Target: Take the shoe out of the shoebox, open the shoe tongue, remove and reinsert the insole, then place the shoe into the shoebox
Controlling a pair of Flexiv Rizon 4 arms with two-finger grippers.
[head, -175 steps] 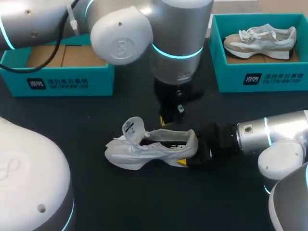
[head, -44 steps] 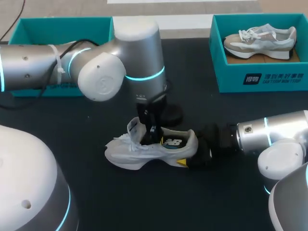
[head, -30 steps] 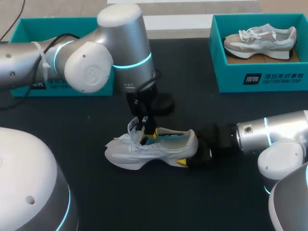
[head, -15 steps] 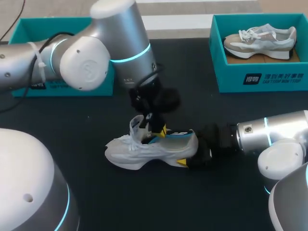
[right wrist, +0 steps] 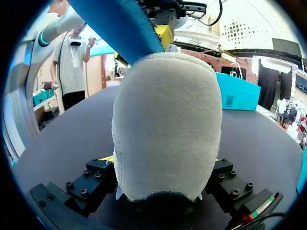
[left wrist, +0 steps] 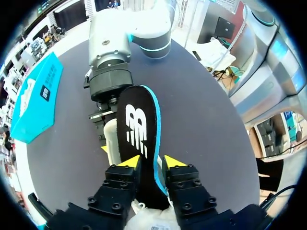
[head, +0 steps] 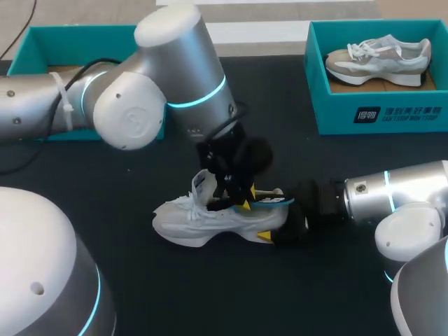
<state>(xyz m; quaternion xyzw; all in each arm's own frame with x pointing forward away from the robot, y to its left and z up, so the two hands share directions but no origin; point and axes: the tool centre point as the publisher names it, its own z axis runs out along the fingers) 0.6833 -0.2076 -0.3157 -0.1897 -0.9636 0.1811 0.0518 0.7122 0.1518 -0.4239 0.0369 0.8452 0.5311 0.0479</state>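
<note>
Presently we log the white shoe [head: 203,222] resting on its sole on the dark desk [head: 210,294], toe toward our left and heel toward our right. The left arm [head: 140,105] comes down over its opening, and the left jaws are partly open and opening around the insole [left wrist: 138,139], one yellow tip to each side. The insole has a black top and a blue edge; its fore end is down in the shoe and its heel end is tilted up above the collar. The tongue [head: 202,183] stands pulled up. The right arm [head: 392,199] lies low along the desk, right jaws clamped on the shoe's heel from both sides. A second shoe [head: 378,57] sits in the right shoebox [head: 378,115]. The left shoebox [head: 77,31] is partly hidden behind the left arm.
</note>
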